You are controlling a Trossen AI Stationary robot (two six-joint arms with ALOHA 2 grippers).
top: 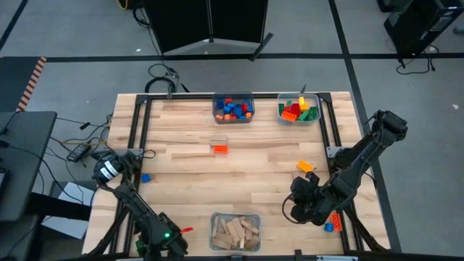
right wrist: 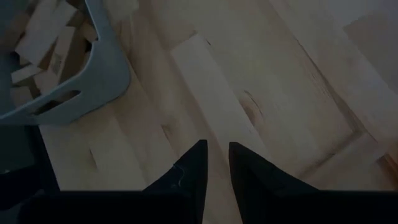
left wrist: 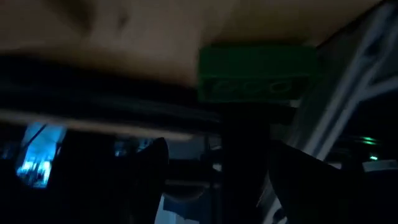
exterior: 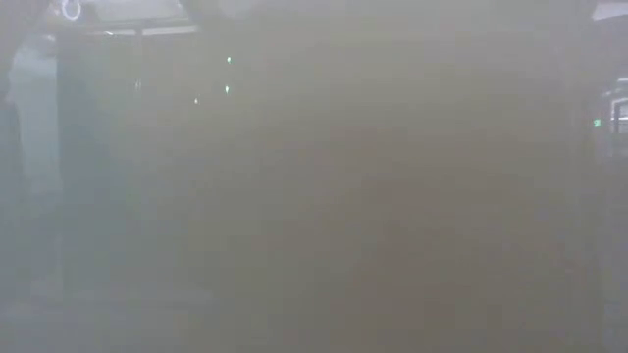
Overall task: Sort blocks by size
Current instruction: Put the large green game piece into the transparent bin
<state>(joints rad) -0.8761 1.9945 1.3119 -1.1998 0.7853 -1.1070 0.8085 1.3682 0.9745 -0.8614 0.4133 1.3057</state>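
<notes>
High view, near edge first: a clear bin of tan wood blocks sits at the front-centre of the table, well filled, so the wood sorting looks mostly done. Left gripper is moving low at the front-left corner, just beside that bin; from above I can't see its fingers, but the left wrist view shows both dark fingers spread wide w/ nothing between them, and a green brick lying off past them, not held. Right gripper hovers over bare wood at front-right; in the right wrist view its fingers stand narrow w/ only a slim gap, nothing in it, and the wood-block bin's rim shows off to one side. A red brick and a blue brick lie touching at the front-right corner, right next to that arm. Mid-table: a lone blue brick by the left rail, a yellow-orange brick towards the right, then an orange brick w/ a pale piece just beside it near centre. Far edge: one bin w/ small blue, red, orange bricks, and another bin w/ bigger red, green, yellow ones. My read: most is sorted into the three bins; approx. five or six strays are left on the table. Low view is fogged out, no use.
</notes>
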